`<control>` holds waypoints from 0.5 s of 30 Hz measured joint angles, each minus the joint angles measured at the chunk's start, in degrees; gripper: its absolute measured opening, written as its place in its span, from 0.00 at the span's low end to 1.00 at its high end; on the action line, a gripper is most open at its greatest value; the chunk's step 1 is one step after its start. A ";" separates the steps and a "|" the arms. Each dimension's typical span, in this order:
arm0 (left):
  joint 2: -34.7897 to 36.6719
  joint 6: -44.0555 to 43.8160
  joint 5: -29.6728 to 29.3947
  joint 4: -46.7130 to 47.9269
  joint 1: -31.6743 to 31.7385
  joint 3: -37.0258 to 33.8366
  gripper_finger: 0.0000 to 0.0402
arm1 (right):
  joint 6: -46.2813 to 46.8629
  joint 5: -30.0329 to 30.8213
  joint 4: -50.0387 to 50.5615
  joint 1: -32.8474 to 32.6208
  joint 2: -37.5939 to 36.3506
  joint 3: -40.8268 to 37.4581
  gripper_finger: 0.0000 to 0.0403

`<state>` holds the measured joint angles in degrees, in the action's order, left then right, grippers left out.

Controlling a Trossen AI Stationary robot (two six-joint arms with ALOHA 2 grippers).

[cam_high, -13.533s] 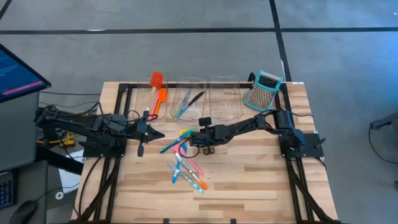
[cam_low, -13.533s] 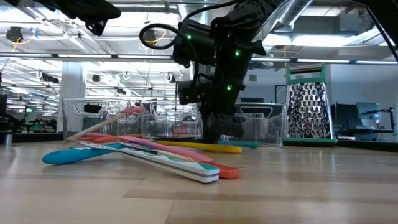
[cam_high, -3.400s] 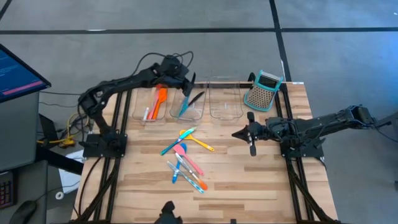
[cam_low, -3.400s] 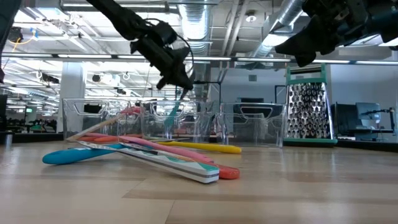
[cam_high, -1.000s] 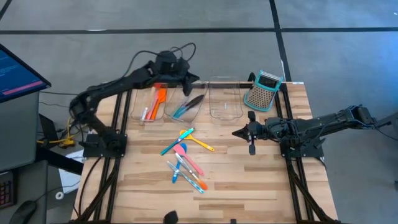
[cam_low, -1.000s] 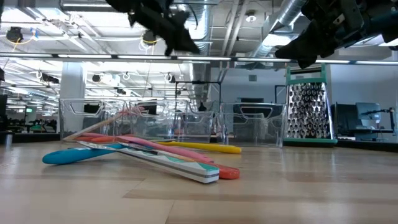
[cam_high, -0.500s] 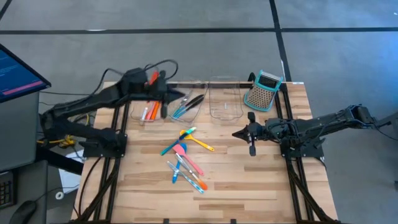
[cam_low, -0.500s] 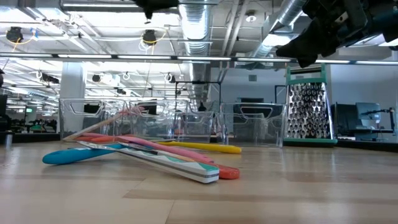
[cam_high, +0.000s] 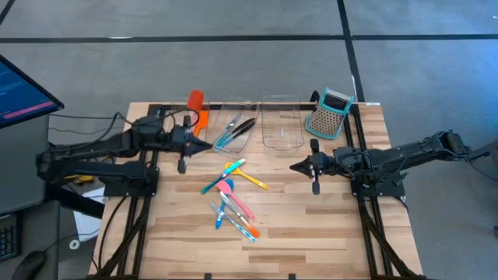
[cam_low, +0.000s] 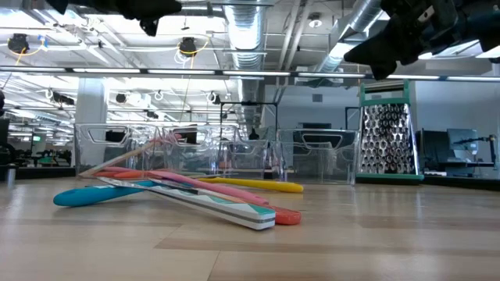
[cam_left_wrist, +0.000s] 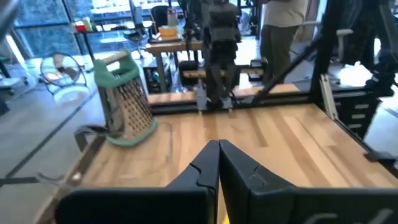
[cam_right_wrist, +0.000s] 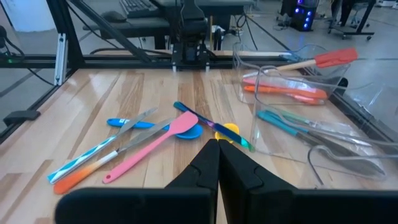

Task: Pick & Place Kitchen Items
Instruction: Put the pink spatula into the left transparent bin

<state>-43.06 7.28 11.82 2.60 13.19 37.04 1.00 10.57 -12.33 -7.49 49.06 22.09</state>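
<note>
While the right arm waited and the left arm drew back, both with nothing held, the left gripper (cam_high: 204, 144) stayed clenched near the table's left edge and the right gripper (cam_high: 296, 166) clenched toward the right edge, so the kitchen items (cam_high: 231, 194) lay reachable at mid-table, others already binned at the far edge.

text: none legible | labels: none | brands: none | numbers: none | signs: none
</note>
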 joint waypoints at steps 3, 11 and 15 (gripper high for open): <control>1.14 -0.25 0.00 -0.25 -1.25 -2.35 0.00 | 0.04 0.00 -0.30 0.00 0.00 0.00 0.00; 1.32 -2.07 0.04 -0.62 -2.36 -4.29 0.00 | 0.11 -0.01 -0.32 0.00 0.00 0.00 0.00; 1.32 -2.02 0.04 -0.64 -2.34 -4.36 0.00 | 0.29 -0.52 -0.25 0.00 0.00 0.00 0.00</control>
<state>-41.74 5.26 11.86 1.96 10.85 32.69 1.29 10.05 -12.58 -7.49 49.06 22.09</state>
